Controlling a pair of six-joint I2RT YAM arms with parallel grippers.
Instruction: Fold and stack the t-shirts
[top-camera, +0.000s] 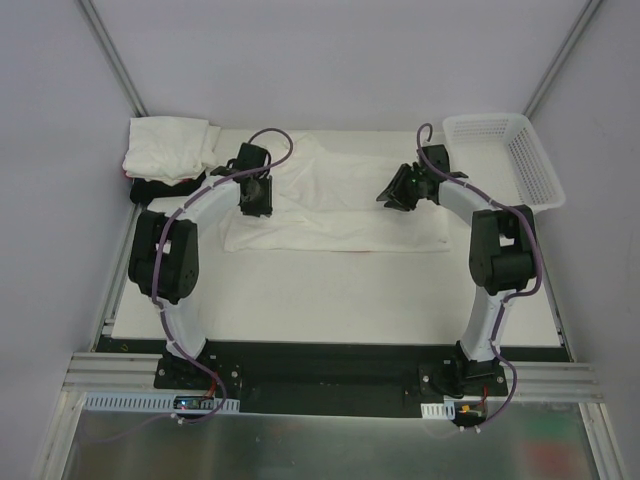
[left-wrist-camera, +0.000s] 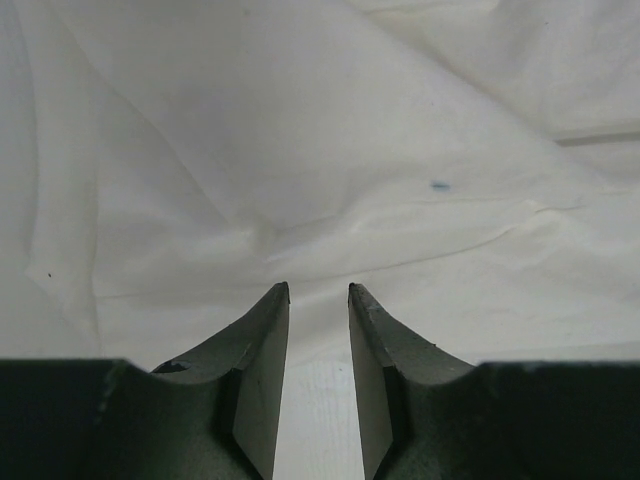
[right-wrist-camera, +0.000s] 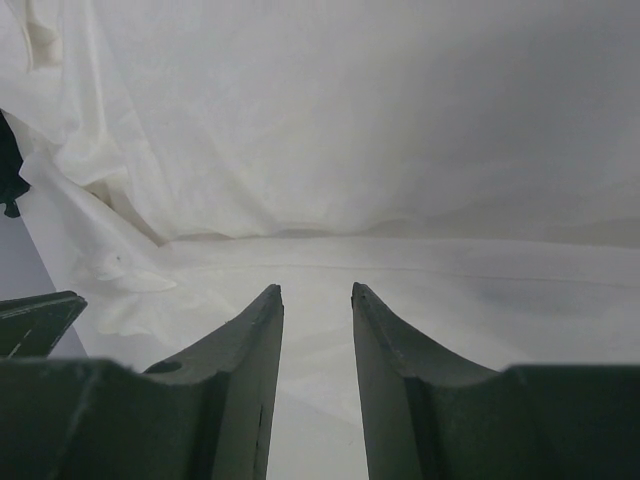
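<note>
- Table (top-camera: 330, 300): white shirt (top-camera: 330, 225) lies spread beneath both end effectors; folded stack (top-camera: 165, 145) sits left of the left one.
- Left end effector (left-wrist-camera: 318, 290), right end effector (right-wrist-camera: 316, 290): narrowly parted, empty, close above the cloth.
- Risk: pinching only one layer, so the fold drags crooked.

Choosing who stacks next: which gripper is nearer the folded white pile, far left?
Left. The left gripper hangs just beside the pile; the right gripper is across the spread shirt, by the basket.

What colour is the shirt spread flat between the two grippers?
White. The shirt shows best in the top external view.
</note>
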